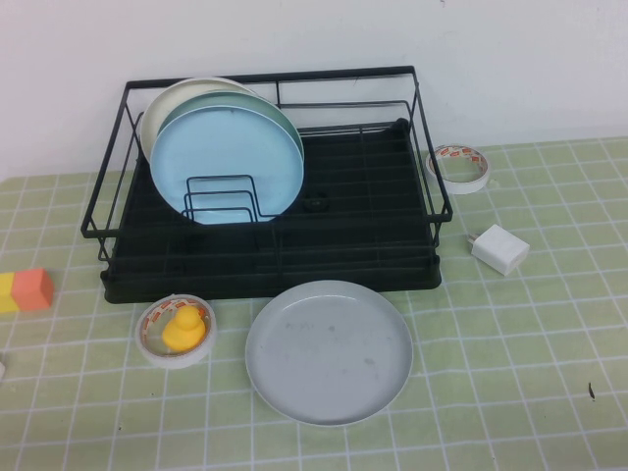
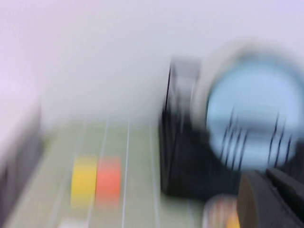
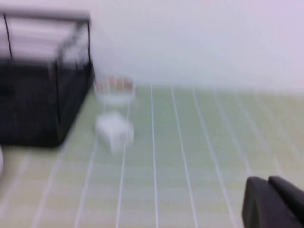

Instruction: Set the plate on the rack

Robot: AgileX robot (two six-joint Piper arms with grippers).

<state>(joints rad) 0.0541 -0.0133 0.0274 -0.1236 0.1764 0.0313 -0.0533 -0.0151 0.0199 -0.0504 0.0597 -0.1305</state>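
Item: round pale grey plate [image 1: 329, 351] with a low raised rim and faint smudges. Lies flat on the green-checked desk [image 1: 510, 373], just in front of the front edge of the large black wire dish rack [image 1: 270, 250], a little right of the rack's middle. Being round, it has no long axis; any rim point serves equally for a grasp.

Item: the rack. Holds three plates on edge at its left end, a light blue plate [image 1: 228, 165] foremost, a pale green plate and a cream plate behind it. Dividers to the right of these stand vacant.

Item: left hand [image 2: 270, 199]. Outside the high view; in its own wrist view the dark fingers are pressed together, holding nothing, facing the rack's left end and the blue plate.

Item: right hand [image 3: 275, 202]. Also outside the high view; fingers pressed together, empty, looking past the rack's right end.

Governing relation: neither hand is near the plate; which arm is nearer cannot be told. The plate sits forward of the rack, so the lift would run up and back toward the free dividers.
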